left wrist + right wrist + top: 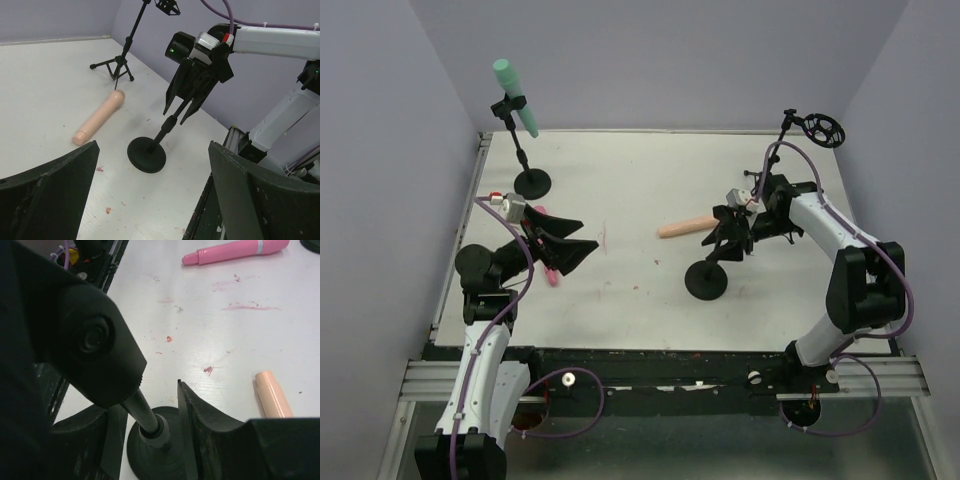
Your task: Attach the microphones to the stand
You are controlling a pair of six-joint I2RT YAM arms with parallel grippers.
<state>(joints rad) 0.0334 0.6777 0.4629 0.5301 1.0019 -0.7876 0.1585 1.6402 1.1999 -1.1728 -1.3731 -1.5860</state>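
Observation:
A teal microphone (508, 92) sits clipped in the back-left stand (531, 183). On the table lie a peach microphone (685, 228) (98, 123) (272, 395) and a pink microphone (552, 275) (235, 250), the pink one partly hidden under my left arm. My left gripper (588, 233) (155, 200) hovers wide open and empty above the pink one. Over the round-based stand (706, 281) (146, 154) (150, 455), my right gripper (725, 240) (147, 400) straddles the pole just below the empty clip. Its jaws are slightly parted, with a gap showing beside the pole.
A tripod stand (823, 128) (117, 65) with a ring mount stands at the back right corner. Grey walls enclose the table on three sides. Small red smears mark the white surface (240, 306).

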